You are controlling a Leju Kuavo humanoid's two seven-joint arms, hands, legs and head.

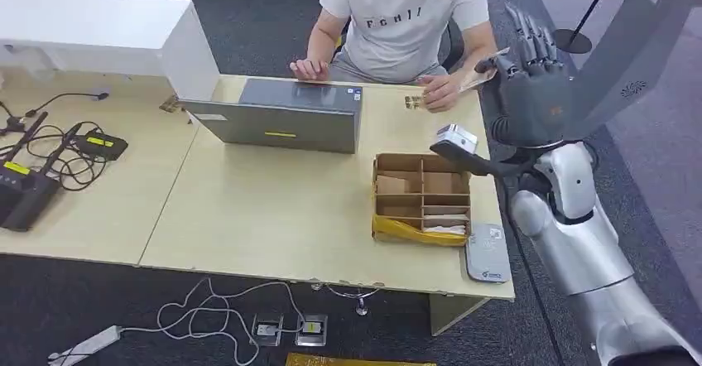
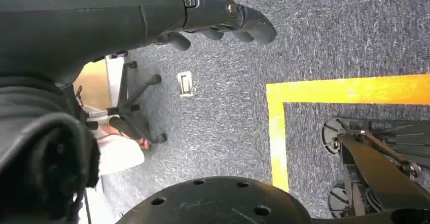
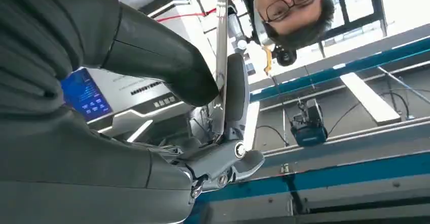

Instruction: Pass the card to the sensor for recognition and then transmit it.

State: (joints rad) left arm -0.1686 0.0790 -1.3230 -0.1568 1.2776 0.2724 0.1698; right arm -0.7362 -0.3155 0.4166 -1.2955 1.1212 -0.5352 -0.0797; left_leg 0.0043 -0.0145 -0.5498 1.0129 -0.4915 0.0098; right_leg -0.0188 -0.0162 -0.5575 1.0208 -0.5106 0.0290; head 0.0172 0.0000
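Observation:
My right hand point(image 1: 530, 84) is raised beyond the table's right far corner, fingers pointing up. It pinches a thin pale card point(image 1: 484, 72) between thumb and a finger; in the right wrist view the card point(image 3: 221, 57) stands edge-on in that pinch. A seated person's hand point(image 1: 443, 91) rests on the table right at the card's lower end; I cannot tell whether it touches the card. A small white and black sensor box point(image 1: 457, 138) sits on a dark arm just below my hand. My left hand point(image 2: 223, 19) hangs over the carpet, holding nothing, fingers loosely apart.
A compartmented cardboard box point(image 1: 422, 196) stands near the table's right edge, with a flat grey reader point(image 1: 487, 254) at the front right corner. An open grey laptop point(image 1: 286, 116) lies mid-table. Black devices and cables point(image 1: 50, 159) occupy the left side.

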